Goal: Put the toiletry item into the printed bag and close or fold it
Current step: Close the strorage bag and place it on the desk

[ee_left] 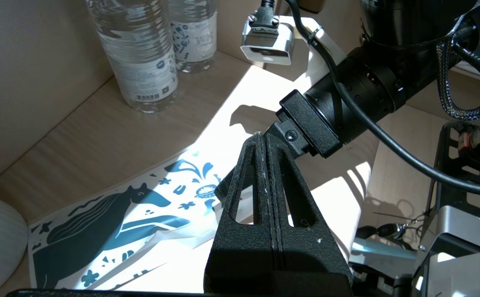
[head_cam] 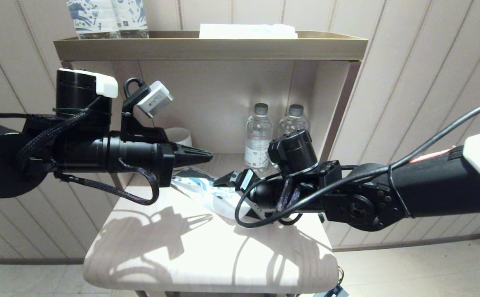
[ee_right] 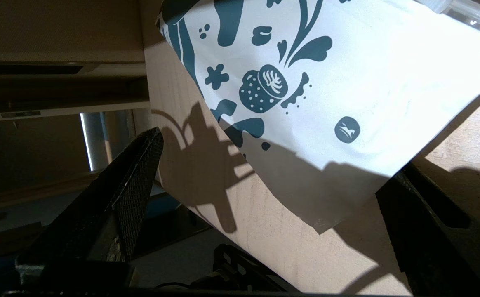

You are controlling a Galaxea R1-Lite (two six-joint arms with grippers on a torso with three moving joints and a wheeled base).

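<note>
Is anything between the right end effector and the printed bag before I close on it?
Nothing visible. The right end effector is open, its fingers straddling the near corner of the printed bag on the wooden shelf. The left end effector, shut, hovers above the bag's other end. The water bottles stand behind, out of the path.

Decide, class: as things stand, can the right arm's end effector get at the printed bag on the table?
Probably yes. The right end effector is open, its fingers either side of the printed bag corner, nothing between. The left end effector, shut, is above the bag.
</note>
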